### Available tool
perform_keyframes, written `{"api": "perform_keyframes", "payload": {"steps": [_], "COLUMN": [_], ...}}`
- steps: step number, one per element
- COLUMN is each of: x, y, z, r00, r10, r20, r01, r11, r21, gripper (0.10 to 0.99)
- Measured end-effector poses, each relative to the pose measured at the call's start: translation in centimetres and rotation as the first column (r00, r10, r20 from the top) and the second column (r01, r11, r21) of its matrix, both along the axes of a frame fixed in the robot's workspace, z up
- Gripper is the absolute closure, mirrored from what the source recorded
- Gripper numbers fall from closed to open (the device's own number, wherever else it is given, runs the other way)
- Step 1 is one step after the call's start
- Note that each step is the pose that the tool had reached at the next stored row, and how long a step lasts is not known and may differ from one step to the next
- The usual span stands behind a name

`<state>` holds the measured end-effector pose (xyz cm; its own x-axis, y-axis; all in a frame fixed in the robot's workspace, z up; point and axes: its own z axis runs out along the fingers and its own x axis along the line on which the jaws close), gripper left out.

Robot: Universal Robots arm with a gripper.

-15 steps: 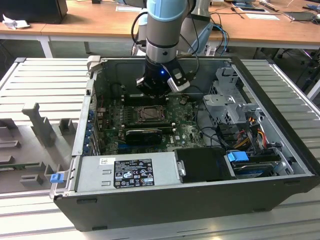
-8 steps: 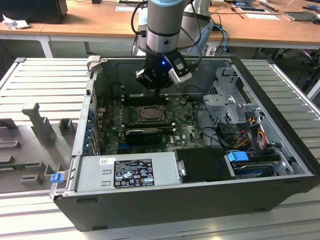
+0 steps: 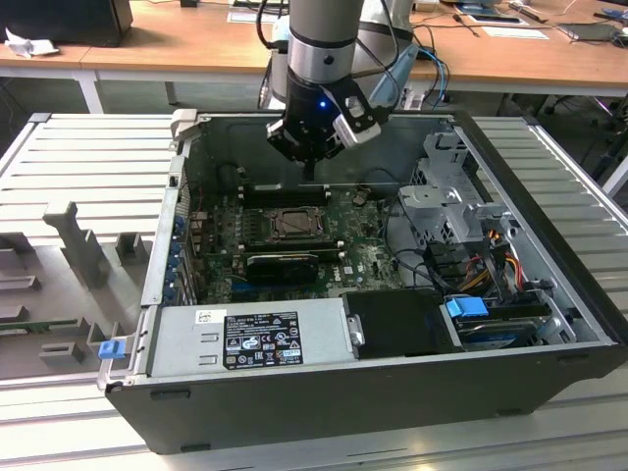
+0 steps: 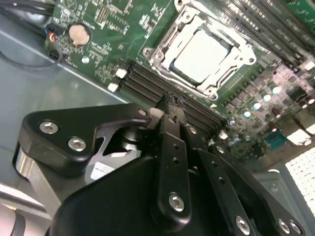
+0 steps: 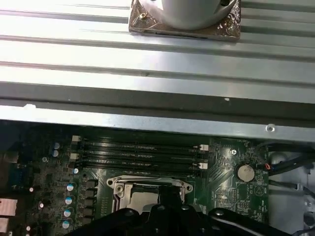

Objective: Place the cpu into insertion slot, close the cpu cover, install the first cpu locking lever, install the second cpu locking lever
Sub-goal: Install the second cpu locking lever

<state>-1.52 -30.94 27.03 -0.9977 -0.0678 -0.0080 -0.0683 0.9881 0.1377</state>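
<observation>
The power supply's white label [image 3: 260, 340] carries print, perhaps too small to read.

Open room above the insertion slot [image 3: 292, 225] (memory slots [image 3: 285, 195] and black card [image 3: 283, 261] flank it).

Small flat square pale silver-grey cpu [image 4: 201, 55] seated flat in square silver-rimmed insertion slot [image 4: 170, 35], mid motherboard. Thin silvery metal frame cpu cover [image 4: 222, 76] closed down around it, chip showing through central window.

In the first wrist view the pincer [image 5: 170, 209] hides much of the insertion slot [image 5: 135, 189], perhaps half.
</observation>
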Motion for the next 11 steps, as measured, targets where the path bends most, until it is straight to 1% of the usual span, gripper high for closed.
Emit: {"api": "perform_keyframes", "payload": {"steps": [1,2,4,5,6,7,8,9,10,11], "x": [0.00,0.00,0.00,-0.03,-0.03,-0.03,-0.03,-0.03,-0.03,-0.03], "y": [-1.03,-1.52,-2.06,-2.61,-3.03,-3.50,-3.88,-4.12,-4.45,-4.64], "z": [0.00,-0.01,-0.03,-0.10,-0.28,-0.60,-0.90,-1.07,-1.29,-1.47], "r00": [1.0000,1.0000,1.0000,1.0000,1.0000,1.0000,1.0000,1.0000,1.0000,1.0000], "r10": [0.000,0.000,0.000,0.000,0.000,0.000,0.000,0.000,0.000,0.000], "r20": [-0.0001,-0.0001,0.0000,0.0000,-0.0009,-0.0041,-0.0054,-0.0055,-0.0054,-0.0054], "r01": [0.000,0.000,0.000,0.000,0.000,0.000,0.000,0.000,0.000,0.000], "r11": [1.0000,1.0000,1.0000,1.0000,1.0000,1.0000,1.0000,1.0000,1.0000,1.0000], "r21": [0.000,0.000,0.000,0.000,0.000,0.000,0.000,0.000,0.004,0.007], "gripper": [0.980,0.980,0.980,0.980,0.980,0.980,0.980,0.980,0.980,0.980]}}
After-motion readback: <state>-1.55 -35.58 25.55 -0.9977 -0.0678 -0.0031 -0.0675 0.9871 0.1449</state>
